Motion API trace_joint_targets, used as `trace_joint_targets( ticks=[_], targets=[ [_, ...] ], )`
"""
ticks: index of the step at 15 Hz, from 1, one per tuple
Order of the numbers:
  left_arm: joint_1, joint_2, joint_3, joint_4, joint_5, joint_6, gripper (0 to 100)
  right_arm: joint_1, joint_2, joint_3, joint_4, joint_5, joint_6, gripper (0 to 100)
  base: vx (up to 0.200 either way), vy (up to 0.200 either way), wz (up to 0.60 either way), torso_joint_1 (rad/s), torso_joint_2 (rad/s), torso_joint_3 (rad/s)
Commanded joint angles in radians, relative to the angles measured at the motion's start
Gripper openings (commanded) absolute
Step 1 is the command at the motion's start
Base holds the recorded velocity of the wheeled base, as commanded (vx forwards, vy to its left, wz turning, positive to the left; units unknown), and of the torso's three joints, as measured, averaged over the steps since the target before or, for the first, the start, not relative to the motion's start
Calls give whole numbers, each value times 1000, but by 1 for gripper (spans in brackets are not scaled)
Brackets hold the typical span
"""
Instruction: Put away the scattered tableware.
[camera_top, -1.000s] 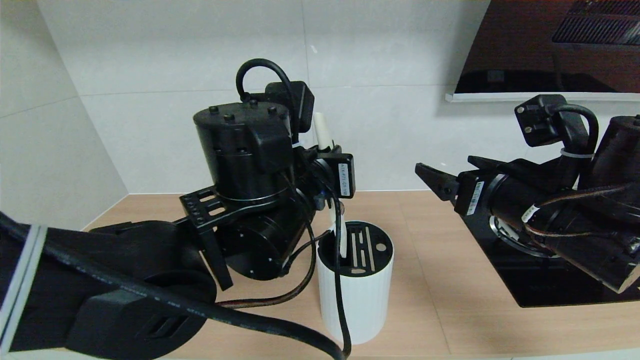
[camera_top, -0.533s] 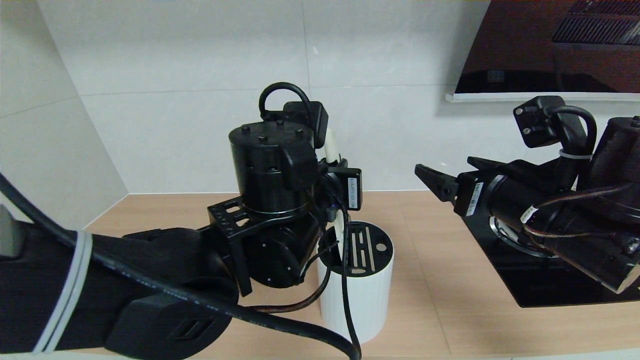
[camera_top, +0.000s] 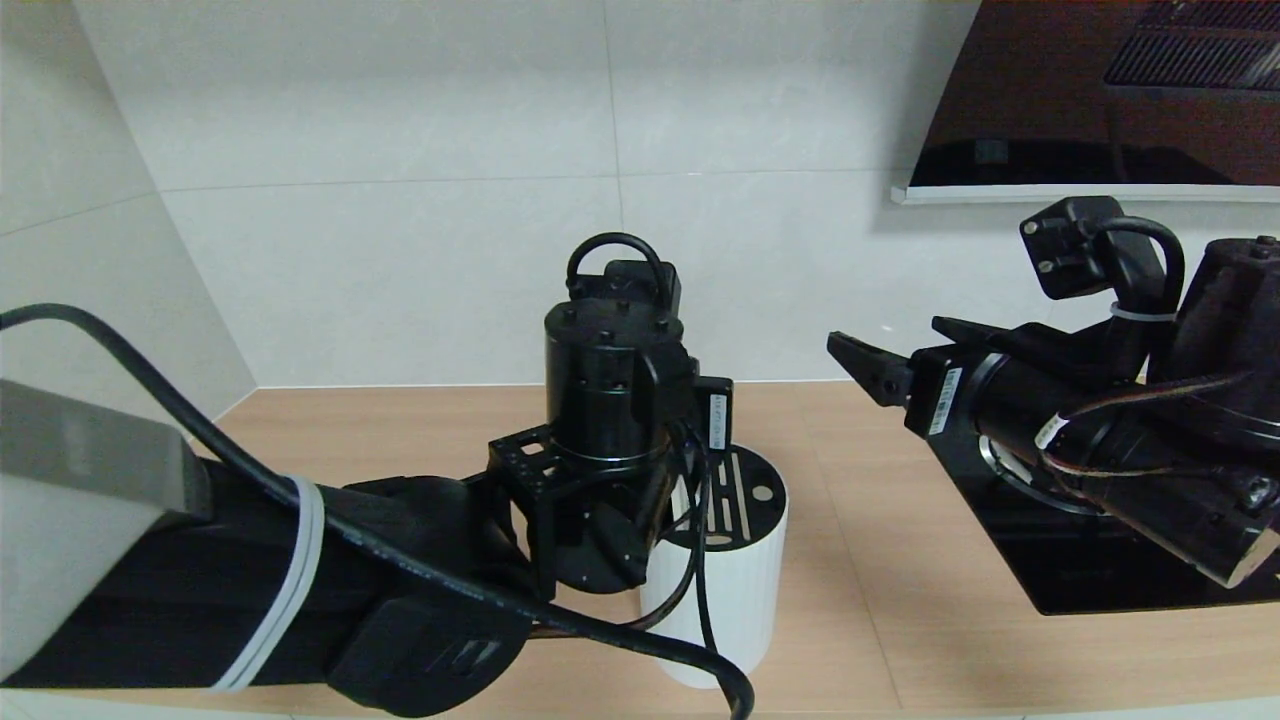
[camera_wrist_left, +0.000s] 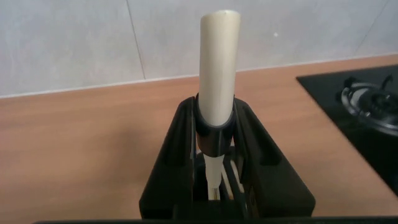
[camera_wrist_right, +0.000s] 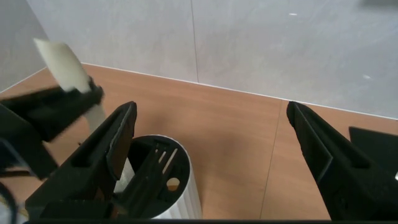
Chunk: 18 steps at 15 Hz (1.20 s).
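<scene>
We see left gripper (camera_wrist_left: 216, 115) clamped on cream-handled utensil (camera_wrist_left: 217, 62) above white holder (camera_top: 735, 590), at its slotted top; right gripper (camera_wrist_right: 211, 112) open, off right; bare counter (camera_top: 860, 560) between holder and stove (camera_top: 1010, 530).

Cream utensil handle (camera_wrist_left: 219, 65), ribbed white holder (camera_top: 738, 592)

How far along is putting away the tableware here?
Done: the cream-handled utensil is lifted and held over the slotted top of the white holder. In hand: the left gripper is shut on its handle. Left: seating and releasing it; how deep it sits is hidden. The right gripper hangs open, empty.
</scene>
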Motion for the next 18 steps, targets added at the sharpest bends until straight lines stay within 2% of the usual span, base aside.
trace_joint_targets(
  ticks=[1,3,10,11,18],
  targets=[
    [-4,18,1,-1,0,-2,0,0,0,-1,-1,0,0,100,0,0,0,0,0,0],
    [-18,30,18,2,-1,-20,0,0,3,1,-1,0,0,100,0,0,0,0,0,0],
    [-34,59,45,2,-4,-20,0,0,11,1,-1,0,-5,100,0,0,0,0,0,0],
    [-34,61,45,4,-4,-20,100,0,9,1,-1,0,-5,100,0,0,0,0,0,0],
    [-34,55,45,1,-4,-20,100,0,9,6,-2,0,-6,100,0,0,0,0,0,0]
  ],
)
